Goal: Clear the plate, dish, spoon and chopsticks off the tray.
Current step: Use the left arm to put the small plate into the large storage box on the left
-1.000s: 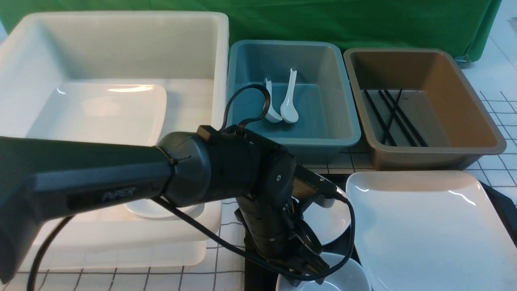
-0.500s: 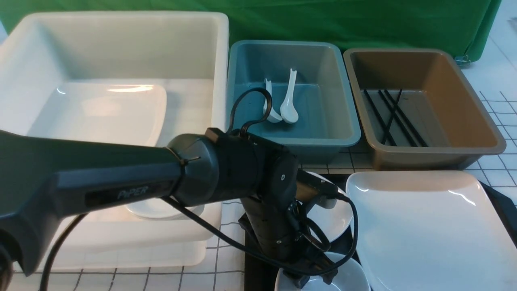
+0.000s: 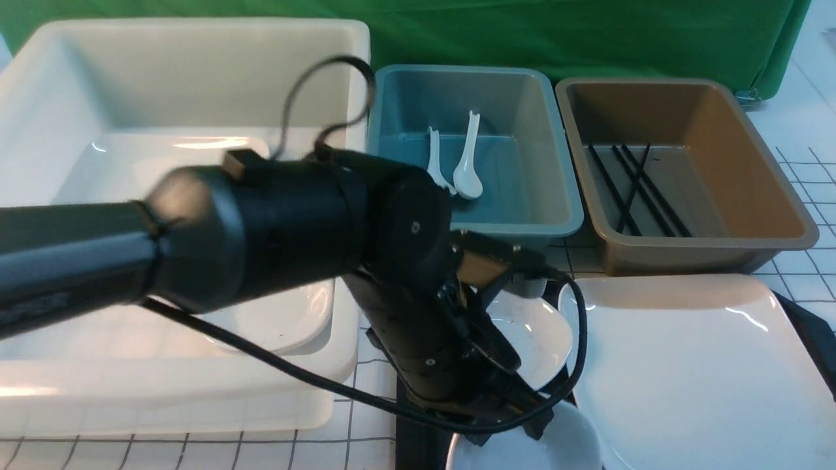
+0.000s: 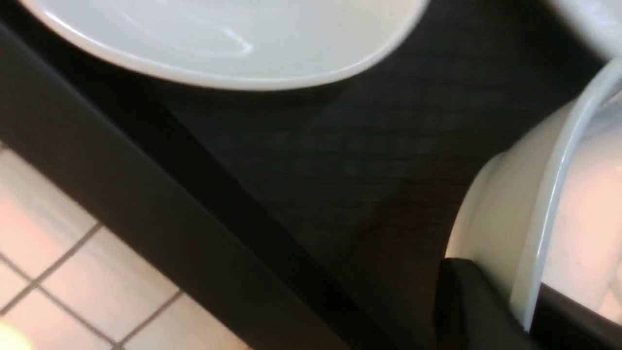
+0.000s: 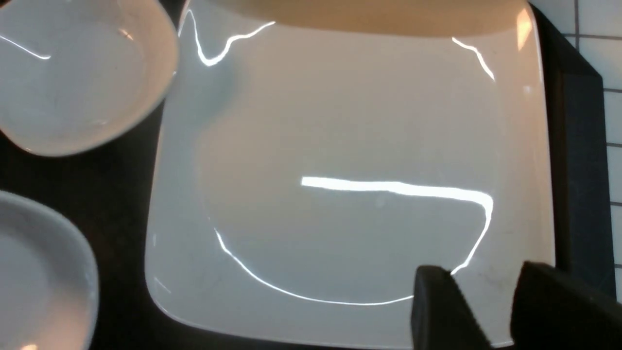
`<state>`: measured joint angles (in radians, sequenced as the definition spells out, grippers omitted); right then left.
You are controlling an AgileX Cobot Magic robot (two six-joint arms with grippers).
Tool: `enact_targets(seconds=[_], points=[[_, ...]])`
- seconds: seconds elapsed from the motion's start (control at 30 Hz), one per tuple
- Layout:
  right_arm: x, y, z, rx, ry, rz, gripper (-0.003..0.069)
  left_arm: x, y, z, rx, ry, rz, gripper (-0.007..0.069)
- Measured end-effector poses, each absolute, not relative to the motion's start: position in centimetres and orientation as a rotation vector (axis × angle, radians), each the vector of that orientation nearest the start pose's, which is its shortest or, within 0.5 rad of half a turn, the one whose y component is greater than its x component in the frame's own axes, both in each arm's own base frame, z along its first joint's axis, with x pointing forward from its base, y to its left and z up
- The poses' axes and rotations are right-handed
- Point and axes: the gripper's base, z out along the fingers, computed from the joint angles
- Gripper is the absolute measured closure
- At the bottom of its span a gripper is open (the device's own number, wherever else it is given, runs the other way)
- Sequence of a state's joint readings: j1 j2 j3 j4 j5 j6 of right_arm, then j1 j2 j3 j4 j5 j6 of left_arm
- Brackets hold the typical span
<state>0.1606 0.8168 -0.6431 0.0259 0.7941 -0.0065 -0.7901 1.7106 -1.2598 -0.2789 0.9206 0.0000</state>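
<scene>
My left claw [image 3: 506, 434] is shut on the rim of the near small dish [image 3: 532, 447] at the bottom of the front view, right of center — one finger inside, one outside, the wall pinched between them. In my left wrist view that dish leans at a tilt, over the black tray [image 4: 340, 146]. The far small dish [image 3: 532, 336] sits on the tray just above it in the front view, partly behind my wrist. At the lower right of the frame the large white plate [image 3: 705, 378] lies flat on the tray. My right claw [image 5: 486, 306] is open and holds nothing, its fingertips apart over the plate. My left forearm crosses the frame from the left edge, in front of the big white bin [image 3: 215, 39], where another large plate [image 3: 98, 173] and a small dish [image 3: 281, 316] lie. Two white spoons [image 3: 468, 163] are in the teal bin [image 3: 522, 228] at upper center, and black chopsticks [image 3: 646, 189] lie, some crossed, in the brown bin [image 3: 712, 245] at upper right. The bins stand on the white tiled counter [image 3: 372, 424] — a green cloth [image 3: 588, 39] hangs along the top.
</scene>
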Motion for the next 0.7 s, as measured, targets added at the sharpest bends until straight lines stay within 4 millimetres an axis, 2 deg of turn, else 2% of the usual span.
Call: enact_targets(seconds=[0.03, 0.07, 0.17, 0.2, 0.27, 0.37, 0.4, 0.47, 0.53, 0.57, 0.6, 0.63, 0.7], points=[[14.2, 2.5, 28.5, -0.191, 2.446, 0.099, 0.042, 22.7, -25.6, 25.5, 0.93, 2.752, -0.513, 0.061], [14.2, 2.5, 28.5, -0.191, 2.446, 0.099, 0.042, 22.3, -24.5, 27.8, 0.904, 2.707, -0.544, 0.0611], [14.2, 2.5, 28.5, -0.191, 2.446, 0.099, 0.0419, 22.4, -21.5, 31.3, 0.785, 2.632, -0.577, 0.061], [14.2, 2.5, 28.5, -0.191, 2.446, 0.099, 0.042, 22.5, -19.7, 33.1, 0.712, 2.582, -0.586, 0.061], [14.2, 2.5, 28.5, -0.191, 2.446, 0.099, 0.042, 23.1, -16.5, 35.2, 0.566, 2.527, -0.575, 0.061], [14.2, 2.5, 28.5, -0.191, 2.446, 0.099, 0.042, 23.9, -11.4, 37.2, 0.318, 2.471, -0.526, 0.061], [14.2, 2.5, 28.5, -0.191, 2.446, 0.099, 0.042, 24.3, -9.1, 37.4, 0.197, 2.46, -0.494, 0.061], [14.2, 2.5, 28.5, -0.191, 2.446, 0.099, 0.042, 24.7, -6.1, 37.2, 0.018, 2.451, -0.454, 0.061], [14.2, 2.5, 28.5, -0.191, 2.446, 0.099, 0.042, 25.3, -3.0, 36.0, -0.198, 2.441, -0.419, 0.061], [14.2, 2.5, 28.5, -0.191, 2.446, 0.099, 0.042, 25.5, -1.2, 34.8, -0.345, 2.425, -0.419, 0.061], [14.2, 2.5, 28.5, -0.191, 2.446, 0.099, 0.042, 25.5, -0.9, 34.5, -0.368, 2.421, -0.421, 0.061], [14.2, 2.5, 28.5, -0.191, 2.446, 0.099, 0.042, 25.5, 0.7, 32.8, -0.524, 2.395, -0.449, 0.061], [14.2, 2.5, 28.5, -0.19, 2.446, 0.099, 0.042, 25.1, 1.9, 30.0, -0.716, 2.353, -0.516, 0.061]])
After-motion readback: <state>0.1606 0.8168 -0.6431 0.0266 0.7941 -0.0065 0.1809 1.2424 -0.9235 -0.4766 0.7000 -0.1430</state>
